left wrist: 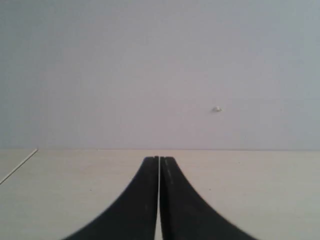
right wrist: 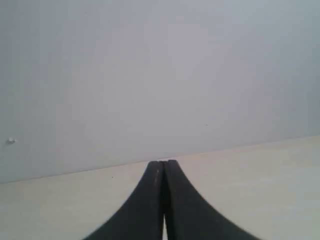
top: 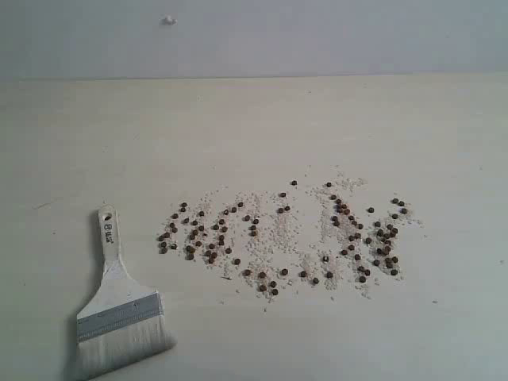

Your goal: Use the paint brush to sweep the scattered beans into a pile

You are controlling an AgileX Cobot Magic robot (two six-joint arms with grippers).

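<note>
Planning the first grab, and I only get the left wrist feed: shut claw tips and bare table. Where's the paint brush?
Observer: The paint brush lies flat at the near left of the exterior view, handle pointing away, with no claw near it.
Operator: Beans?
Observer: The beans are scattered in a wide band to the brush's right, mixed with whitish grains, not piled.
Operator: Right claw?
Observer: The right claw is shut and empty, with only table ahead of it.

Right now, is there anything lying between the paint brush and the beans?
No. In the exterior view, only bare table separates the paint brush from the nearest beans; the whitish grains start with the beans.
</note>
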